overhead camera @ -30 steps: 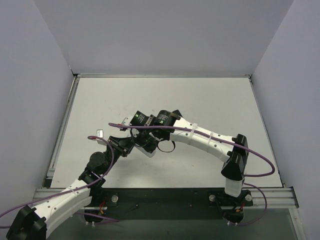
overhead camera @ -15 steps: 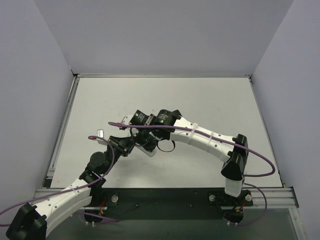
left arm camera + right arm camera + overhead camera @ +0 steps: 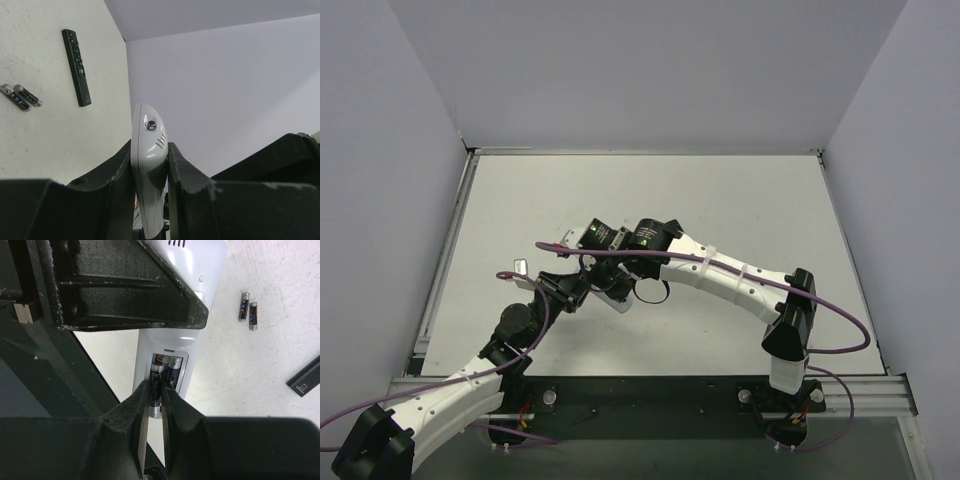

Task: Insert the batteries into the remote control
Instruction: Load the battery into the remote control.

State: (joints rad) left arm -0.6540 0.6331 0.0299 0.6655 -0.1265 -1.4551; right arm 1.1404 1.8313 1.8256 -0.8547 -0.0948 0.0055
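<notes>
One cell in hand: the right gripper (image 3: 156,389) has its jaws nearly closed, pinching the held battery (image 3: 156,374) by its sides, so yeah, it's got it.
What just changed: those jaws nipped in a hair over the last second, then sat. Both arms barely budged in the top view.
What that means: my guess is the cell is being pressed home and hasn't been let go yet.
Battery bay (image 3: 169,355): open on the remote's back. The held battery is in the 9 o'clock slot, and the seated battery (image 3: 173,371) is in the 3 o'clock slot right beside it.
Remote control (image 3: 197,270): up off the table (image 3: 260,355), near its middle.
Left gripper (image 3: 150,150): clamped across the remote's thickness, its jaws only as far apart as the body makes them.
Long axis: in the right wrist view it runs from 7 to 1 o'clock, back face toward that camera. The rounded, slotted end points away from the left wrist. Both cells lie along the same axis.
Spare batteries (image 3: 243,305): two more side by side on the table, at 1 o'clock from the bay and well apart from it.
Black remote (image 3: 306,376): farther out at 3 o'clock, lying flat.
</notes>
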